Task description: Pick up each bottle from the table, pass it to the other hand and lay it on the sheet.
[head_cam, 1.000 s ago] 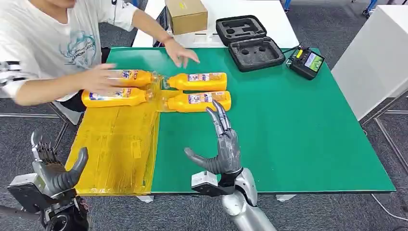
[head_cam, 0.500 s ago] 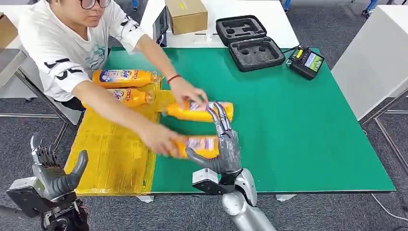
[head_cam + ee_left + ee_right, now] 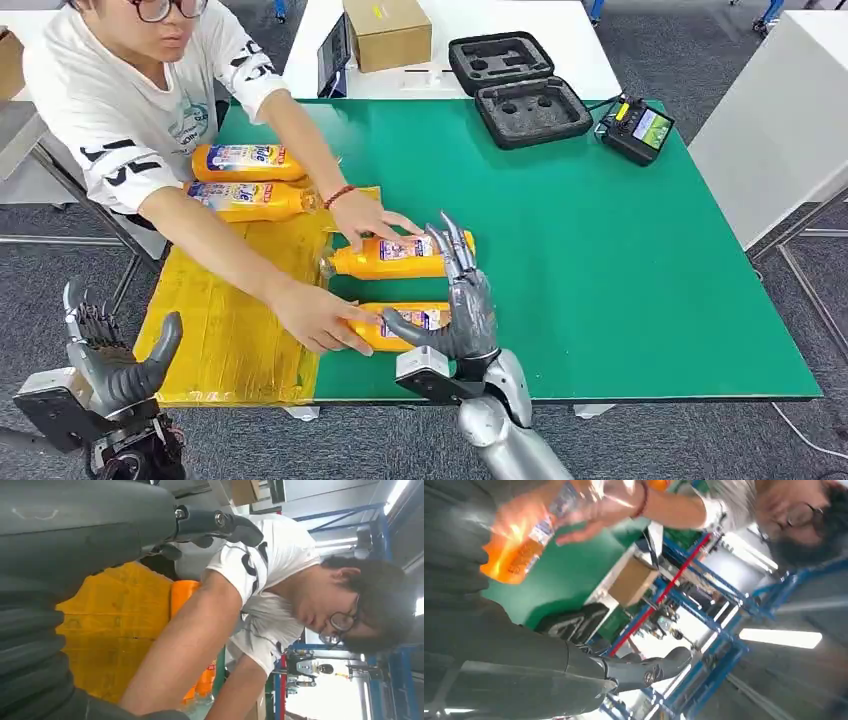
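Your right hand (image 3: pixel 462 305) stands over the green table (image 3: pixel 620 270), metal fingers spread and straight, thumb out to the side, holding nothing. Just under its palm lies an orange plastic bottle (image 3: pixel 405 322) on its side, smooth and glossy with a printed label; you cannot tell from above whether the thumb touches it. A person's hand (image 3: pixel 318 318) grips that bottle's far end, on the side away from your wrist. Just beyond your fingertips a second bottle of the same kind (image 3: pixel 395 256) lies on its side, cap pointing toward the sheet, and the person's other hand (image 3: pixel 365 217) rests on it. In the right wrist view this bottle (image 3: pixel 519 550) looks translucent orange, blurred.

Further out to that side is the yellow sheet (image 3: pixel 235 310), a crinkled, taped plastic film covering the table's corner. Two more orange bottles lie on or at its far end: one (image 3: pixel 250 200) nearer you, one (image 3: pixel 245 162) behind it.

Your left hand (image 3: pixel 110 360) hangs off the table's near corner, dark ribbed fingers apart and gently curled, holding nothing.

Well beyond the right hand, an open black case (image 3: pixel 520 85) with moulded foam hollows sits with nothing in them; a small black device with a screen (image 3: pixel 638 128) lies beside it, and a closed cardboard box (image 3: pixel 388 30) stands on the white table behind.
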